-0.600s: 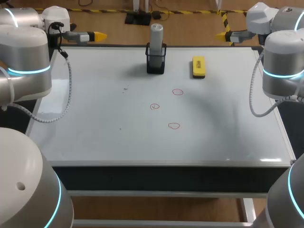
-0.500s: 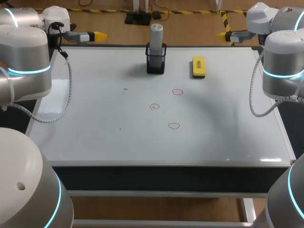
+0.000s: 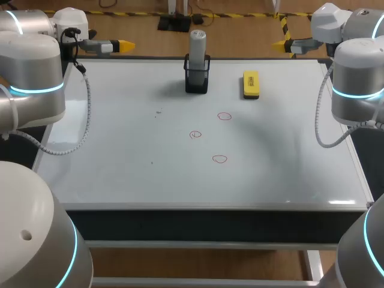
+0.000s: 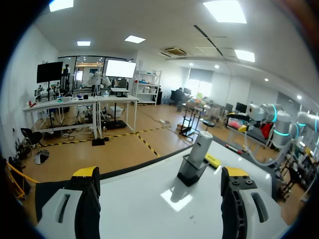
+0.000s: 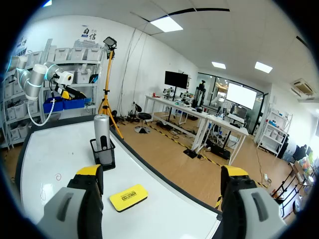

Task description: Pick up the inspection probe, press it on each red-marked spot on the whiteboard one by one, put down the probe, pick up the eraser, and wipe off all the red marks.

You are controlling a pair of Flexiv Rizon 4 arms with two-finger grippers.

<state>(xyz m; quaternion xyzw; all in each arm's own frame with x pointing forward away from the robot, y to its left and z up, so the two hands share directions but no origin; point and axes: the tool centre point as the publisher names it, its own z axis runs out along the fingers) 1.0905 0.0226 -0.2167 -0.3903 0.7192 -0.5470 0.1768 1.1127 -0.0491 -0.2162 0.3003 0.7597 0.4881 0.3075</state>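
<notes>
Head view gives you the probe (image 3: 197, 43) standing upright in a black holder (image 3: 197, 78) at the far side of the whiteboard (image 3: 120, 156), grey, with its top well clear of the holder's rim. Nothing is touching it. The yellow eraser (image 3: 251, 84) lies flat on the board to the right of the holder, near it but apart.

You can count three red marks, all small open rings on the near side of the holder. The first (image 3: 224, 116) is closest to the holder and a little to its right. The second (image 3: 195, 134) is almost straight in front of the holder. The third (image 3: 219, 159) is farthest from the holder and again slightly right.

Your left gripper (image 3: 123, 45) hangs past the board's far edge, well to the left of the holder, with its yellow tips pointing toward it. Your right gripper (image 3: 279, 44) mirrors it well to the right of the holder, beyond the eraser.

Both wrist views show you the fingers spread wide with nothing between them. From the left wrist the holder stands ahead of the gripper with the eraser just behind it. From the right wrist the eraser lies nearer the gripper than the holder does.
</notes>
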